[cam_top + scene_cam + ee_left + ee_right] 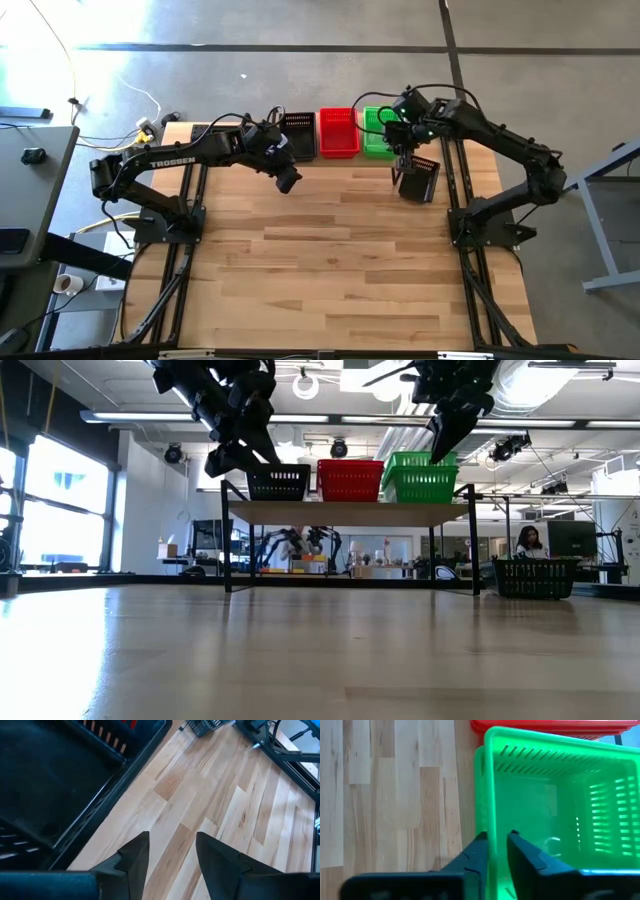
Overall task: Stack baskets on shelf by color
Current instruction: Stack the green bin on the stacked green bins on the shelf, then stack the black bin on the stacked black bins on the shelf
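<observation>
Two dark fingers (495,857) of the right gripper (400,143) straddle the near wall of the top green basket (560,805), one finger outside, one inside, closed to a narrow slot that appears to pinch the plastic rim. Outward from that grip, the green basket sits nested in a second green one, whose rim shows as a paler edge just beside it, and the red stack (338,132) lies next along the shelf (350,512).

On the high view, taking the table's centre as the dial, the green stack (377,133) stands at about one o'clock, the red at twelve, and the black basket (299,134) at eleven, all three in a row on the shelf. One more black basket (419,179) rests on the table (330,260) at about two o'clock, below the right arm and off the shelf.

The left gripper (170,855) hangs at about eleven o'clock, just in front of the black basket, its fingers spread apart with nothing between them and bare tabletop beneath.

My judgement: the green basket is seated but not yet let go. If the right gripper lifts before its fingers part, the pinched wall could drag the top basket up or tip the stack against the red one. The loose black basket also sits close under that arm, where a low retreat might knock it.
</observation>
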